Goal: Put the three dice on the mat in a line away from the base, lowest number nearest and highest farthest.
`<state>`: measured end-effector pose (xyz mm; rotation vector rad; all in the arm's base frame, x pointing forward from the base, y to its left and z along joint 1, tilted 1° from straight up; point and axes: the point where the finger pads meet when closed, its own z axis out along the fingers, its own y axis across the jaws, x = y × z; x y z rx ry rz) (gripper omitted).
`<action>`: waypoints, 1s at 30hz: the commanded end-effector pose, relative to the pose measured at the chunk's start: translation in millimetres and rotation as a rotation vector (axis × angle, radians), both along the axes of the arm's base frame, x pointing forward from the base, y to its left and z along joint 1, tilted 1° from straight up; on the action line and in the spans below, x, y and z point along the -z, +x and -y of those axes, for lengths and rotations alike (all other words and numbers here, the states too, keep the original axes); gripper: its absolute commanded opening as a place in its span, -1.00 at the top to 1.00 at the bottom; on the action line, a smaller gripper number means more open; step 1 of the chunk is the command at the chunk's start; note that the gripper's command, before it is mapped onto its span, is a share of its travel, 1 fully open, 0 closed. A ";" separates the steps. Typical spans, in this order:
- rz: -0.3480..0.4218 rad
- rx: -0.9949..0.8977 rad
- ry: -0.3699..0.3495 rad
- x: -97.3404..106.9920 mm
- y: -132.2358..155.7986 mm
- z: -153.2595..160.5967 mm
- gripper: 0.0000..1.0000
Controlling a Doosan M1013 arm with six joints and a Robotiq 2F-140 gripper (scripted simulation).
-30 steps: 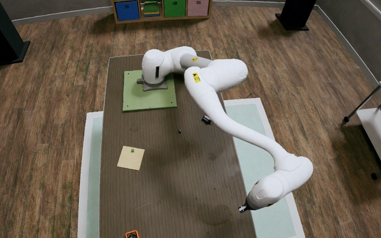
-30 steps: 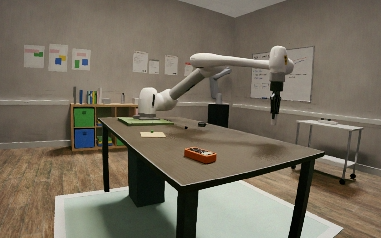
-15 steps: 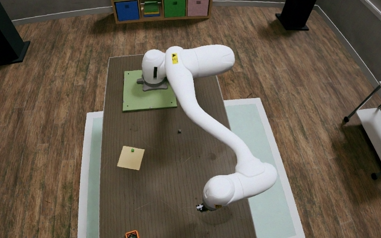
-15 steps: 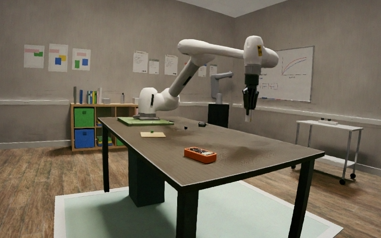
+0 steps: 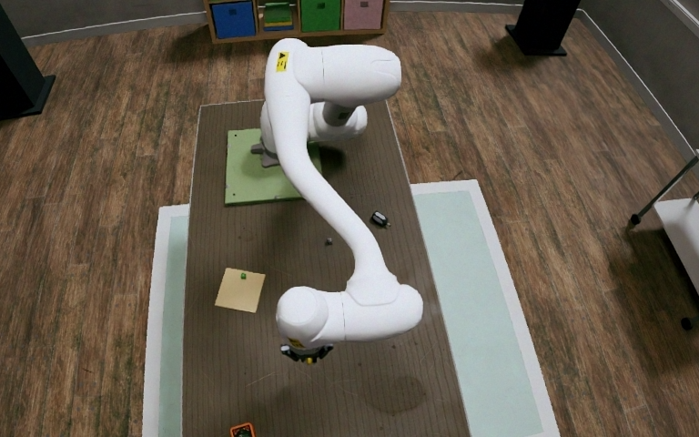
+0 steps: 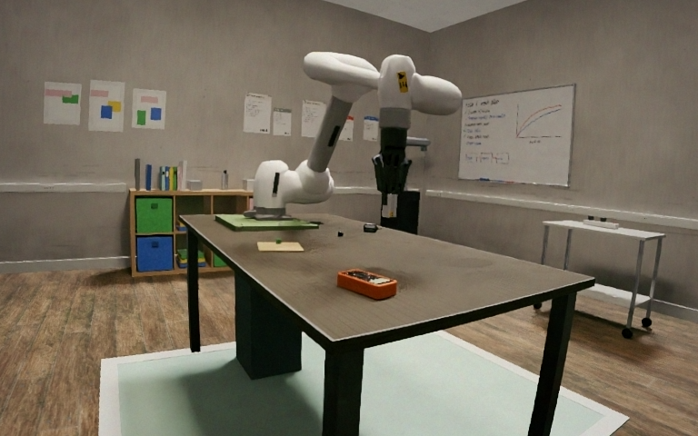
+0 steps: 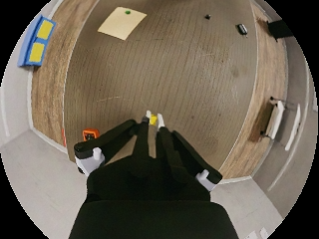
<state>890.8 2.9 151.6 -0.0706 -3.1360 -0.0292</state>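
The pale yellow mat (image 5: 238,296) (image 6: 280,247) (image 7: 119,28) lies on the table. A green die (image 5: 243,276) (image 6: 278,241) (image 7: 128,12) sits on it, near its edge on the base side. A small dark die (image 5: 329,241) (image 6: 340,233) (image 7: 207,17) lies on the table, off the mat. My gripper (image 5: 308,360) (image 6: 389,206) (image 7: 153,118) is shut on a yellow die (image 5: 309,360) (image 7: 154,119) and holds it high above the table, off the mat on the side away from the base. The numbers on the dice are too small to read.
An orange-cased device (image 5: 243,430) (image 6: 366,283) (image 7: 91,134) lies near the table's far end from the base. A small black object (image 5: 379,218) (image 6: 370,228) (image 7: 242,29) lies beyond the dark die. The robot's base stands on a green plate (image 5: 242,184) (image 6: 234,222).
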 end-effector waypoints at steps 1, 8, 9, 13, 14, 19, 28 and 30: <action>0.007 0.053 0.001 -0.7 -45.1 53.1 0.68; 0.006 0.121 0.001 4.8 -111.2 109.4 0.68; 0.006 0.121 0.001 5.5 -122.0 118.7 0.68; 0.005 0.152 0.002 9.4 -155.8 140.4 0.68; 0.005 0.152 0.002 9.4 -155.8 140.4 0.68; 0.004 0.205 0.002 17.7 -216.1 171.4 0.68; 0.003 0.276 0.002 32.4 -302.0 200.9 0.68; 0.003 0.277 0.002 32.8 -304.0 201.3 0.68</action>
